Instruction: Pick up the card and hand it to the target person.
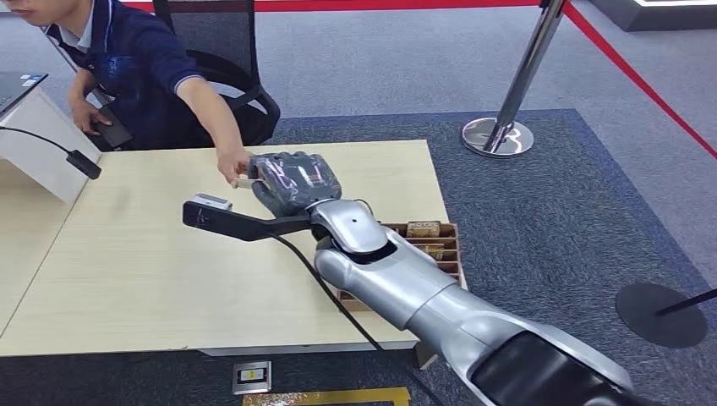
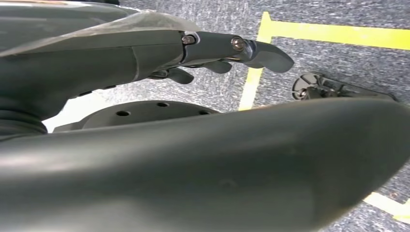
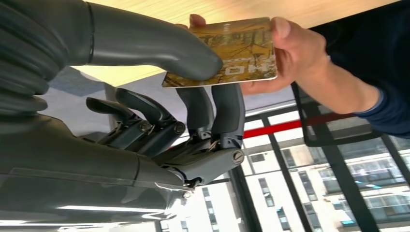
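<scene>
1. The handover step is under way: the robot's right hand (image 3: pixel 159 111) reaches out over the wooden table (image 1: pixel 127 254) toward a seated person (image 1: pixel 127 59).
2. Its thumb and fingers (image 3: pixel 227 104) pinch a yellow card (image 3: pixel 237 55); the person's hand (image 3: pixel 290 53) grips the card's far edge.
3. The left hand (image 2: pixel 203 53) hangs over the floor, fingers loosely curled, holding nothing.
4. Next, probably, the right hand must loosen its pinch so the person can draw the card away.

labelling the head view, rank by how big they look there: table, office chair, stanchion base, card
1. table
2. office chair
3. stanchion base
4. card, a sliver between the right hand and the person's hand

The chair is farther away and partly hidden.
</scene>
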### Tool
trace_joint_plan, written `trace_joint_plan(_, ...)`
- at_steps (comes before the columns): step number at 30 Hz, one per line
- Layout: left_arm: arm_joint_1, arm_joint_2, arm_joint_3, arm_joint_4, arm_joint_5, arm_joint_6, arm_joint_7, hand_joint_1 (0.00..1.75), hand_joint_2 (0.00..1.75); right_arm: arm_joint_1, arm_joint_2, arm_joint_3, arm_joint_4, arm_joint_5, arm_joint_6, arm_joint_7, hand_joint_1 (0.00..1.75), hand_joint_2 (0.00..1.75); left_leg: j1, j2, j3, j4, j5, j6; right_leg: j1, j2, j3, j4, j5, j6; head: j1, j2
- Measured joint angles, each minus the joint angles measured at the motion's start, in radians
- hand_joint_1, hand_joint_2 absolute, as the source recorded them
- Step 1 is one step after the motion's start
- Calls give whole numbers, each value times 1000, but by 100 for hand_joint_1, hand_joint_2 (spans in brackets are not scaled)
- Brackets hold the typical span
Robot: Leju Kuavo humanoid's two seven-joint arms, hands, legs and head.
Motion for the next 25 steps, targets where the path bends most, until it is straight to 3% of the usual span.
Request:
trace_joint_plan(4,0,0,0,0,0,0,-2,0,0,-3,0,33,-1,-70,-11,-6,19,175,0,0,0,0,0,0,0,0,0,0,0,0,0,0)
trace_joint_plan(5,0,0,0,0,-1,0,-1,0,0,-4,0,36,-1,-87,-17,-14,9,175,0,0,0,0,0,0,0,0,0,0,0,0,0,0)
trace_joint_plan(12,1,1,0,0,-10,1,7,0,0,-8,0,21,0,-128,-82,-77,0,175,0,0,0,0,0,0,0,0,0,0,0,0,0,0)
trace_joint_plan(17,1,1,1,0,-3,6,4,0,0,22,-3,-64,-55,-68,-108,-131,0,175,0,0,0,0,0,0,0,0,0,0,0,0,0,0)
trace_joint_plan(20,2,1,6,0,14,10,-2,0,0,109,-16,-144,-188,-17,-111,-156,0,175,0,0,0,0,0,0,0,0,0,-1,0,0,0,0)
trace_joint_plan(25,6,1,19,0,33,19,-1,0,0,337,-72,-272,-499,131,-157,-136,0,175,0,-1,0,0,-1,1,0,0,0,-2,0,0,0,0)
